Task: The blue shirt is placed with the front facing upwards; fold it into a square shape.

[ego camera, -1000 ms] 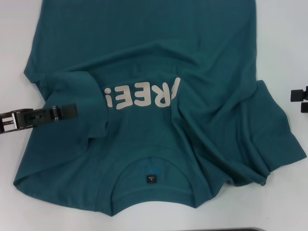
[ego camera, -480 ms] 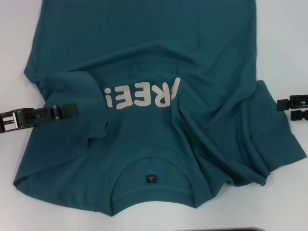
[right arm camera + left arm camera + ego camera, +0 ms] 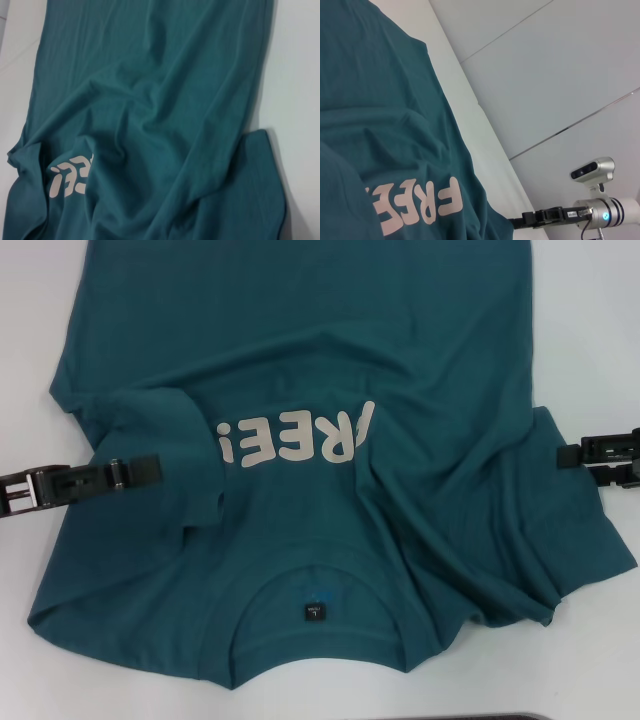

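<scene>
Head view: left hand (image 3: 140,471) open above blue shirt (image 3: 330,360); right hand (image 3: 575,457) released; wrist views omit collar.

A white table (image 3: 590,330) carries the blue shirt (image 3: 300,360), spread front-up and rumpled.

I see the blue shirt (image 3: 300,370) spread rumpled on the desk (image 3: 590,320), my left gripper (image 3: 150,471) over its folded sleeve, my right gripper (image 3: 562,458) at the opposite sleeve's edge.
</scene>
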Action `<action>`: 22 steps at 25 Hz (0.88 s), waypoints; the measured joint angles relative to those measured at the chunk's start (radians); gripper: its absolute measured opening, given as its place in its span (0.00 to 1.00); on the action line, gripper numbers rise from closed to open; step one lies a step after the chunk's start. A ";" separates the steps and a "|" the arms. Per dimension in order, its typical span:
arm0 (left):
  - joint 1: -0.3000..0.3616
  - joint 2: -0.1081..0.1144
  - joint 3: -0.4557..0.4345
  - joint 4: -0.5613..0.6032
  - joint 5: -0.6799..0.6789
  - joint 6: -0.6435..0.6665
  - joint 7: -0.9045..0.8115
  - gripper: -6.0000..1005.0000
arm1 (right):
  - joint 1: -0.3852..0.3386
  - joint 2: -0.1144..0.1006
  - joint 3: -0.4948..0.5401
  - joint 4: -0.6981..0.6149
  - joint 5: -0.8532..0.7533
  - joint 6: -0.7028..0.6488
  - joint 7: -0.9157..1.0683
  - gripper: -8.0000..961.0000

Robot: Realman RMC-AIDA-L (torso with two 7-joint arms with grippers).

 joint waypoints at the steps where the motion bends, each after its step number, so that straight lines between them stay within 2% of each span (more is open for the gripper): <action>1: 0.000 0.000 0.000 0.000 0.000 0.000 0.000 0.84 | 0.001 0.000 -0.003 0.000 0.000 0.001 0.000 0.91; 13: -0.006 0.000 0.000 0.000 0.000 0.002 -0.002 0.84 | 0.008 0.011 -0.037 0.000 0.000 0.009 -0.001 0.91; 22: -0.006 0.000 0.000 0.000 0.000 0.003 -0.005 0.84 | 0.015 0.012 -0.049 0.000 0.000 -0.048 0.007 0.91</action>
